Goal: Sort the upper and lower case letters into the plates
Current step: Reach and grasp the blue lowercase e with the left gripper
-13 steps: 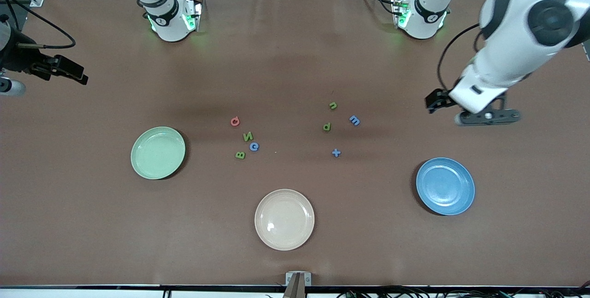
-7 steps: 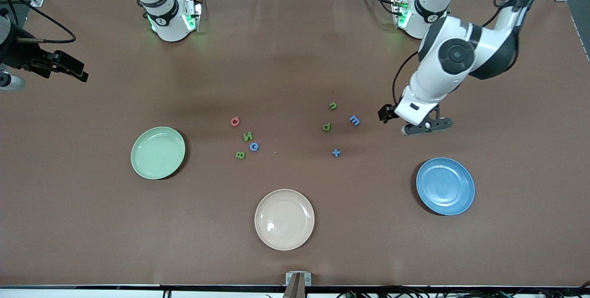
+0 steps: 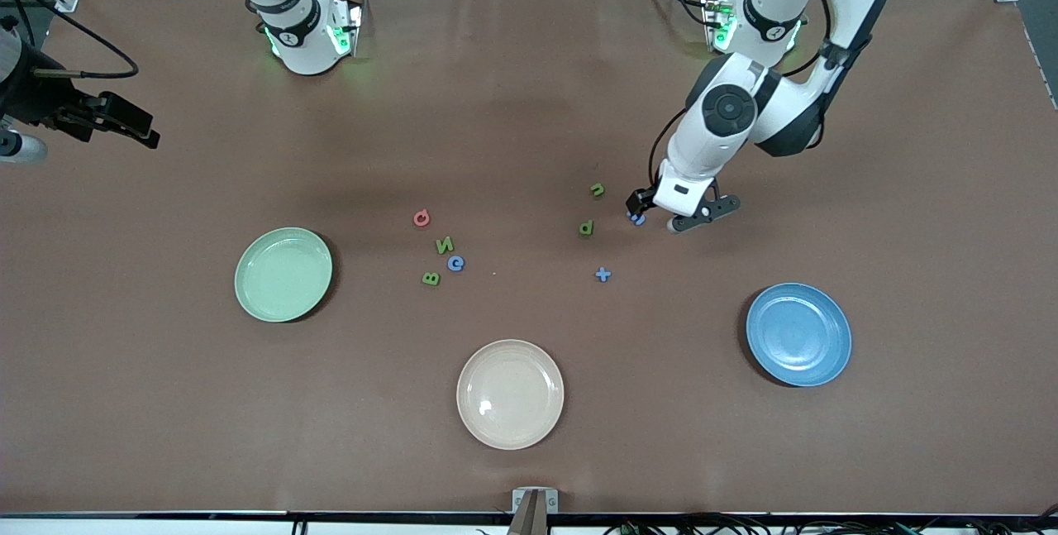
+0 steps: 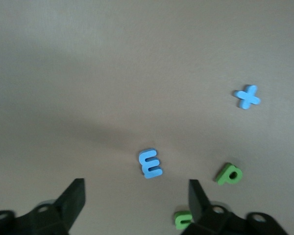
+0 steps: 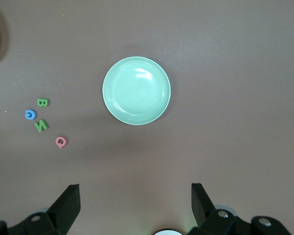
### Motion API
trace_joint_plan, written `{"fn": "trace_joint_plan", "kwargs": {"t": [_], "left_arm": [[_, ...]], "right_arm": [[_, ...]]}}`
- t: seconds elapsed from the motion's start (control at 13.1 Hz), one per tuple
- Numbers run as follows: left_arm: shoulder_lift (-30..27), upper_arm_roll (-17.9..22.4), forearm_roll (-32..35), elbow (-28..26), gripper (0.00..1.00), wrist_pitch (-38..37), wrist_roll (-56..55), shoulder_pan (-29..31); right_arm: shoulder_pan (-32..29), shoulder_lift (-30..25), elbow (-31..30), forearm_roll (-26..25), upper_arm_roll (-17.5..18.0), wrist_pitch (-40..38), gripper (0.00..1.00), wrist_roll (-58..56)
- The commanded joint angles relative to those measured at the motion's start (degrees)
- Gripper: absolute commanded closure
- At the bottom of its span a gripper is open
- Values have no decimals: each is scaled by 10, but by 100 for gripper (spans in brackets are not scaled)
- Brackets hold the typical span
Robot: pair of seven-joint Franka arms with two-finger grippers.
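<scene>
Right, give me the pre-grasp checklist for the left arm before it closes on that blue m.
1. Left gripper over the blue m: ok.
2. Fingers apart, m between them in the left wrist view: ok.
3. Green p beside the m, apart from it: ok.
4. Fingers low enough to grip: not yet.
5. Blue plate holds no letters: ok.
6. Right gripper waits at the right arm's end of the table, open: ok.
</scene>
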Motion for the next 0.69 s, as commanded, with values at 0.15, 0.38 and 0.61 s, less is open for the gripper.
{"fn": "trace_joint_plan", "kwargs": {"t": [0.15,0.38,0.61], "left_arm": [[60,-1,33,5,18,34,-92,4],[85,0,34,19,27,35,-108,3],[109,0,51,30,31,42,-133,2]], "right_arm": [[-7,-16,-19,2,10,23,0,-10],[-6,-16,-19,1,10,29,0,-44],[-6,-15,-17,1,10,27,0,-43]]}}
